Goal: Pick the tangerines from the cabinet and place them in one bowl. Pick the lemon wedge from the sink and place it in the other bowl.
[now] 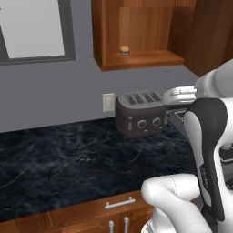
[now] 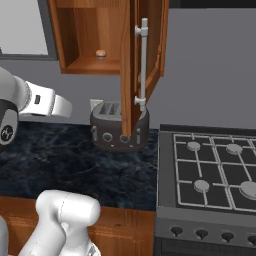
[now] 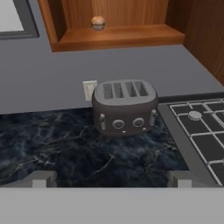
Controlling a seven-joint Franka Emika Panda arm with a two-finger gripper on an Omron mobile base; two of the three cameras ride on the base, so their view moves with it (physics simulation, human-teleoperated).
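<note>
Gripper (image 3: 112,183) jaws spread wide, nothing held. Ahead, below jaw line: toaster (image 3: 124,106) on dark counter (image 3: 52,144). Beyond, high above jaws: one tangerine (image 3: 98,22) on cabinet (image 3: 118,37) shelf. Risk, judged: clipping open door (image 2: 131,70) or toaster on reach, or nudging round fruit so it rolls. No legible writing.
</note>
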